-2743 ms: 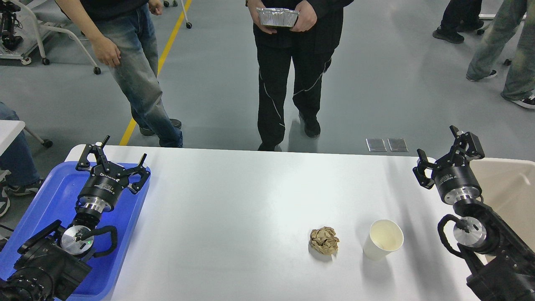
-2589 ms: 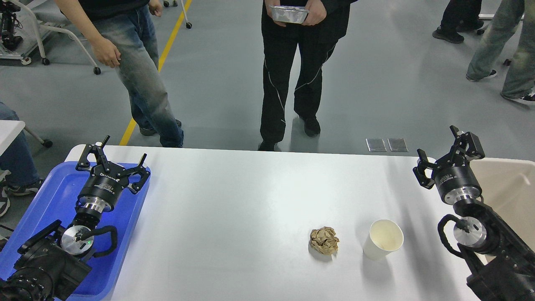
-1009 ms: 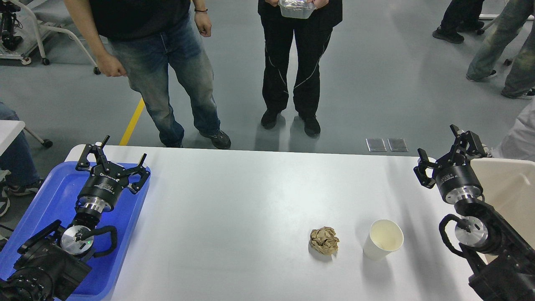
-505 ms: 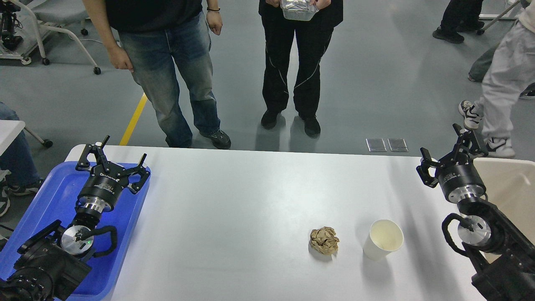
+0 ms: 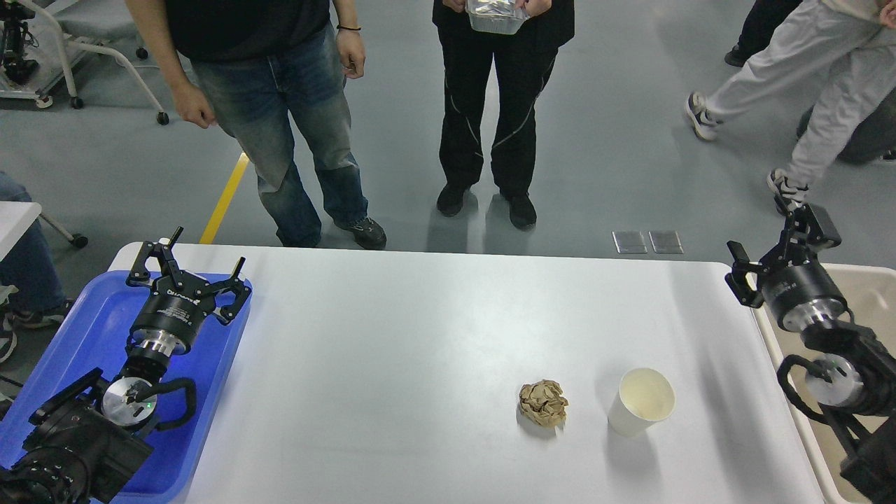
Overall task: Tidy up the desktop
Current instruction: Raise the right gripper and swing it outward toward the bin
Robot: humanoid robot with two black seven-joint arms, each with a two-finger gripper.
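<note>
The white desktop (image 5: 420, 336) fills the middle of the head view. On it, near the front right, lie a crumpled brown paper ball (image 5: 543, 403) and an empty white paper cup (image 5: 641, 401), standing upright just right of the ball. My left gripper (image 5: 187, 269) is open and empty above the far end of the blue tray. My right gripper (image 5: 777, 245) is open and empty, over the far right edge of the desktop next to the beige bin, well behind the cup.
A blue plastic tray (image 5: 77, 329) lies on the desktop's left end. A beige bin (image 5: 875, 308) stands at the right edge. Two people (image 5: 504, 105) stand close behind the far edge; one holds a foil tray (image 5: 495, 14). Another person walks at far right.
</note>
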